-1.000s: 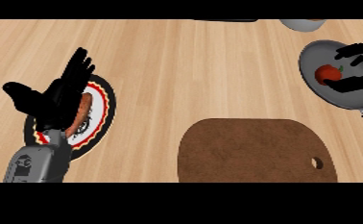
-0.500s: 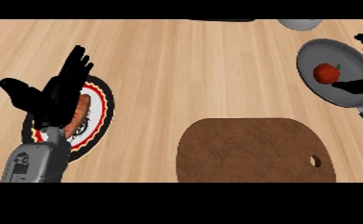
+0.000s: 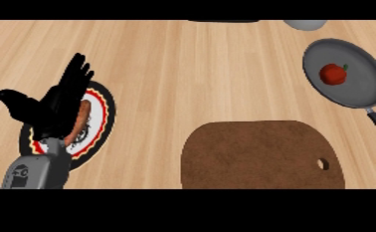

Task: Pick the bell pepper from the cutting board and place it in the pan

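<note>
**Red pepper already in the pan, board bare**

Red against grey, the bell pepper (image 3: 334, 73) sits inside the pan (image 3: 323, 57) at the upper right of the frame, about at the pan's middle, its green stem pointing up and to the right. No hand touches it. The brown cutting board (image 3: 260, 156) at the lower middle and right carries nothing; only the hole near its right edge breaks the surface.

Judging from this, the pick and the placing look done: the pepper is off the board and resting in the pan, which is what the task asks. Nothing seems left except, perhaps, bringing the arm back to rest.

The right hand does not show anywhere in the head view, so its fingers cannot be described.

The left hand (image 3: 62, 101) stands at the left of the frame, fingers straight and spread upward, thumb out to the left, holding nothing. It is resting above a round plate (image 3: 103, 121) with a red and yellow rim, on which a sausage (image 3: 79, 119) lies lengthwise. A pale bowl (image 3: 305, 24) peeks in at the top edge above the pan.
</note>
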Controlling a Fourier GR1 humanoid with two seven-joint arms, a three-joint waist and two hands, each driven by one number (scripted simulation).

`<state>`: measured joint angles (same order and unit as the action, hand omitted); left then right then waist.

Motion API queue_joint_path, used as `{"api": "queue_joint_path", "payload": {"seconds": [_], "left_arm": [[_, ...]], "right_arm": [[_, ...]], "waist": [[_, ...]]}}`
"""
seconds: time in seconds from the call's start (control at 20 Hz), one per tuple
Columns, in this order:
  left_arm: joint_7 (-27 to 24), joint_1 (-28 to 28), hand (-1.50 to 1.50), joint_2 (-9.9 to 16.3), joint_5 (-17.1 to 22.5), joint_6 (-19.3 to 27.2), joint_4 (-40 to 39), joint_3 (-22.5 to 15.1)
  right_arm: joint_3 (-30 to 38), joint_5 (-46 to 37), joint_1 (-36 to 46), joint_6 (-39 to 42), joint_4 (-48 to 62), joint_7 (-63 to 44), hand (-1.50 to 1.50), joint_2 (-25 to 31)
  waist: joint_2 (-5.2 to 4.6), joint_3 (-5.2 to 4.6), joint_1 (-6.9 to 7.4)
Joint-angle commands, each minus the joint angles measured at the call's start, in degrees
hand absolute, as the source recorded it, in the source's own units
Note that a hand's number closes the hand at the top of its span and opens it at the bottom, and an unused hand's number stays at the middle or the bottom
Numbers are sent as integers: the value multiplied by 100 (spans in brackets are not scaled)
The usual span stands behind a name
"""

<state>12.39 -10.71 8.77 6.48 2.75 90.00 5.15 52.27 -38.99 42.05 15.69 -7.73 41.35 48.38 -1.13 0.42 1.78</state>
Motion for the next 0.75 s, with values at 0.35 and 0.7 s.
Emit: {"api": "queue_joint_path", "payload": {"seconds": [0.35,0.7], "left_arm": [[71,31,0,-123,-60,100,90,-96],[68,119,0,180,111,-186,74,122]], "right_arm": [[307,503,-744,1930,16,529,-150,770],[231,611,-1231,1948,-185,843,-150,740]], "waist": [[-1,15,10],[30,6,-11]]}}
